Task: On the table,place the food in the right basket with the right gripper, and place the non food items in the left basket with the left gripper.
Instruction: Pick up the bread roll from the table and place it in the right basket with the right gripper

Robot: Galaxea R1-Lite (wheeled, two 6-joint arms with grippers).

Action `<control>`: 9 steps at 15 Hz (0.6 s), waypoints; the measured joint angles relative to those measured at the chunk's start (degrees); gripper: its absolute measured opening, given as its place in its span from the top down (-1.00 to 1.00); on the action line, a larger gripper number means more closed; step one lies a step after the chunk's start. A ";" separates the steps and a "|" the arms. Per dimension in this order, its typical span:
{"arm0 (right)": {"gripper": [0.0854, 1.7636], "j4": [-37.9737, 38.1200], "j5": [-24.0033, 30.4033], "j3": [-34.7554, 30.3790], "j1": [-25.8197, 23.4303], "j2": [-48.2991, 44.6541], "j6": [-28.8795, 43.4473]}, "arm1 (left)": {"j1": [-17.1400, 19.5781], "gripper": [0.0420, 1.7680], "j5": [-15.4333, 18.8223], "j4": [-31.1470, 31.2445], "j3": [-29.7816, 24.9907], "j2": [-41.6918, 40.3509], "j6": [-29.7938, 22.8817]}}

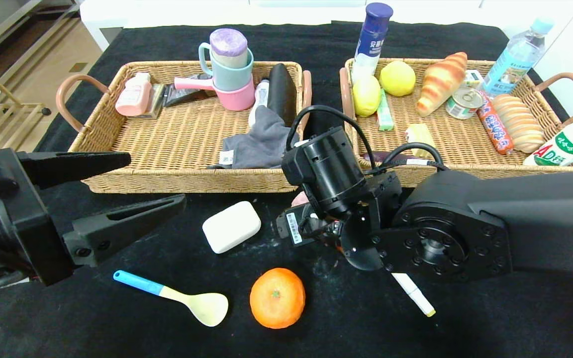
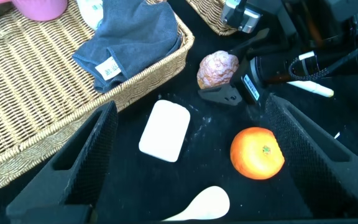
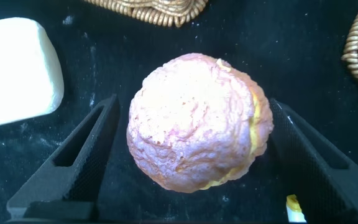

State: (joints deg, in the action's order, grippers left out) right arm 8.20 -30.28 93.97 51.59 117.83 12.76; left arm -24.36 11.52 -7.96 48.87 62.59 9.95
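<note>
A pink puff bun (image 3: 194,121) lies on the black table between the two baskets; it also shows in the left wrist view (image 2: 217,68) and peeks out under my right wrist in the head view (image 1: 300,199). My right gripper (image 3: 192,102) is lowered over it, open, one finger on each side. My left gripper (image 1: 157,179) is open and empty, hovering at the front left. Below it in the left wrist view (image 2: 191,106) are a white soap bar (image 2: 165,129), an orange (image 2: 257,153) and a spoon (image 2: 204,204).
The left basket (image 1: 187,181) holds cups, a grey cloth and toiletries. The right basket (image 1: 465,171) holds lemons, bread, a can, a sausage and bottles. A white marker (image 1: 413,293) lies under my right arm. The spoon (image 1: 177,297) and the orange (image 1: 277,297) lie near the front edge.
</note>
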 joint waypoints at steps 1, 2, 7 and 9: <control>-0.93 0.00 0.10 0.00 0.00 0.09 0.00 | 0.00 -0.94 0.00 0.00 0.00 0.00 0.02; -0.93 0.02 0.11 0.00 0.00 0.11 -0.01 | 0.00 -0.94 0.02 -0.02 -0.01 0.00 0.00; -0.25 0.17 0.11 0.02 0.09 0.20 0.00 | 0.00 -0.94 -0.04 -0.06 -0.04 0.00 0.00; -0.03 0.17 0.13 0.00 0.06 0.20 0.07 | 0.00 -0.94 -0.06 -0.06 -0.04 0.00 0.02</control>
State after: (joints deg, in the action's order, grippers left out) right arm 8.37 -30.15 93.97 51.65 118.03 12.84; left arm -24.36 11.46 -8.02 48.84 62.59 9.97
